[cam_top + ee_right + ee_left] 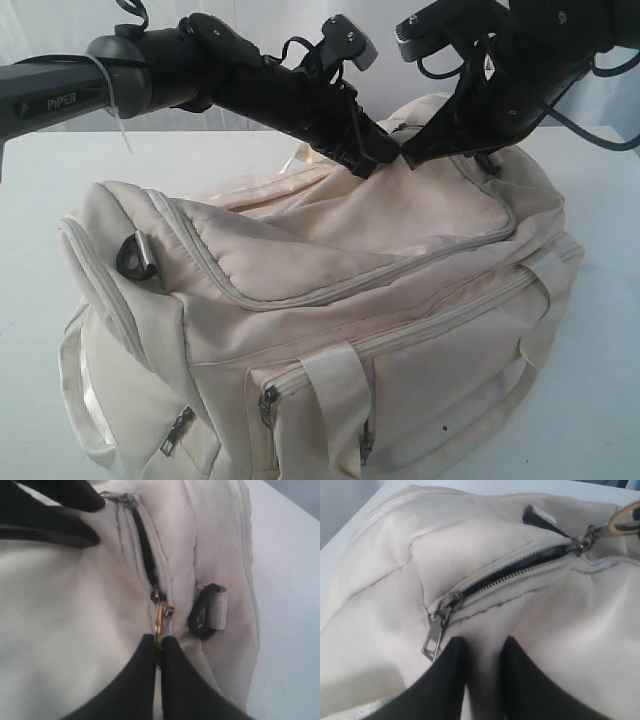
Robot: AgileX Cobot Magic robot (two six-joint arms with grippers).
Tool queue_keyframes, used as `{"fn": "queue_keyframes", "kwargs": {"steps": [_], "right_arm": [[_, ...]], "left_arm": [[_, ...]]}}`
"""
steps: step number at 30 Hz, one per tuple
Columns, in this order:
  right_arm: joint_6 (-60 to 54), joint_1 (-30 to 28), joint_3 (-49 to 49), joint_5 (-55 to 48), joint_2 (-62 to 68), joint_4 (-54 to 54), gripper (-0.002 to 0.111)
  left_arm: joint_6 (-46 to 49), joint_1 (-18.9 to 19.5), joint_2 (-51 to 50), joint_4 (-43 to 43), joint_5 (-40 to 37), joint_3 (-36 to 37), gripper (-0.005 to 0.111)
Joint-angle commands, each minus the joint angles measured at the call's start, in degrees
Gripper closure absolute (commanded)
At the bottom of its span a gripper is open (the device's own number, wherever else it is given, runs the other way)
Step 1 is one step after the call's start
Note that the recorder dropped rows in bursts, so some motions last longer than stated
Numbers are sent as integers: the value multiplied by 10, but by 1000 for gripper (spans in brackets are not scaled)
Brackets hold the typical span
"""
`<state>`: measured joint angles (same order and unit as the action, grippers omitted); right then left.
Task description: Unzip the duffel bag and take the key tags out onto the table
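Note:
The cream duffel bag [350, 300] lies on the white table [30, 200]. Its top zipper [520, 570] is partly open, showing a dark slit. My left gripper [482, 647] presses on the bag's top beside a hanging metal zipper pull [432, 642], closing on a fold of the cream fabric. My right gripper [159, 642] is shut on a gold ring [158, 620] fixed to the other slider. Both grippers meet at the bag's far top [390, 158]. The key tags are hidden.
A black D-ring [135, 255] sits on the bag's near left end and another [202, 617] lies beside the gold ring. Strap handles [335, 400] and side pocket zippers [268, 405] face the front. White table shows on both sides of the bag.

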<state>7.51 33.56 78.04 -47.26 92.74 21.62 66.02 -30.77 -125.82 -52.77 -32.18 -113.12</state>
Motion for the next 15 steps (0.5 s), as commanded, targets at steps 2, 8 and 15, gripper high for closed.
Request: {"fn": "queue_keyframes", "kwargs": {"steps": [2, 8, 15], "right_arm": [[4, -6, -4, -13, -7, 9, 108], [19, -6, -22, -45, -7, 16, 108], [43, -6, -69, -59, -46, 33, 108]], "left_arm": [[-14, -3, 3, -29, 33, -3, 107], [-33, -3, 3, -38, 59, -3, 107], [-36, 4, 3, -38, 73, -3, 107]]}}
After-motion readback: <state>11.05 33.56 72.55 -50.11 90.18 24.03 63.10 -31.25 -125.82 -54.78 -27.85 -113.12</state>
